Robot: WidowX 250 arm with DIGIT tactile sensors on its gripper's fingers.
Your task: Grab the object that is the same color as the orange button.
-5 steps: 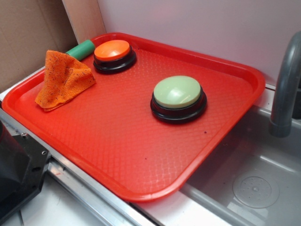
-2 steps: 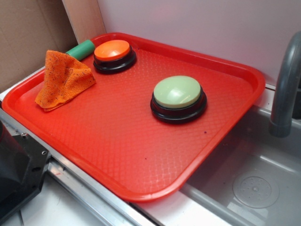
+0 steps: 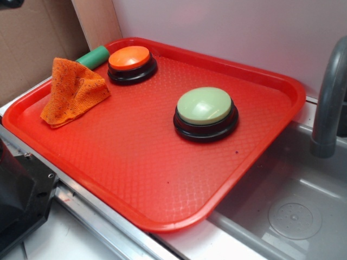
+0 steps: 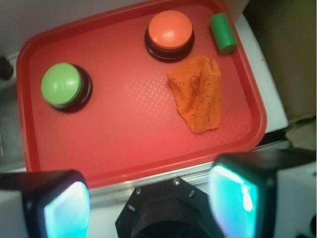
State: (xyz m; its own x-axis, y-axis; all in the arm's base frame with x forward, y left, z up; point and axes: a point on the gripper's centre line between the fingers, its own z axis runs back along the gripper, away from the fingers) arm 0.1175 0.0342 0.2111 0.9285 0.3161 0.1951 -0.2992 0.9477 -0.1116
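Note:
The orange mesh cloth (image 3: 73,92) lies folded at the left end of the red tray (image 3: 135,157), close to the orange button (image 3: 129,58) at the back left. In the wrist view the cloth (image 4: 198,96) is right of centre, below the orange button (image 4: 170,29). My gripper (image 4: 148,198) is open and empty, high above the tray's near edge. Both pads (image 4: 235,196) show at the bottom, wide apart and well short of the cloth. In the exterior view only a dark bit of the arm (image 3: 8,2) shows at the top left corner.
A larger pale-green-topped button (image 3: 205,106) stands near the tray's right end. A green cylinder (image 3: 93,56) lies behind the cloth at the tray's back left rim. A grey faucet (image 3: 328,97) and sink (image 3: 287,211) are on the right. The black robot base (image 3: 16,200) is at the front left. Cardboard (image 3: 32,38) stands behind.
A dark part of the arm has come into the top left corner of the exterior view. The cloth, buttons and cylinder have not moved.

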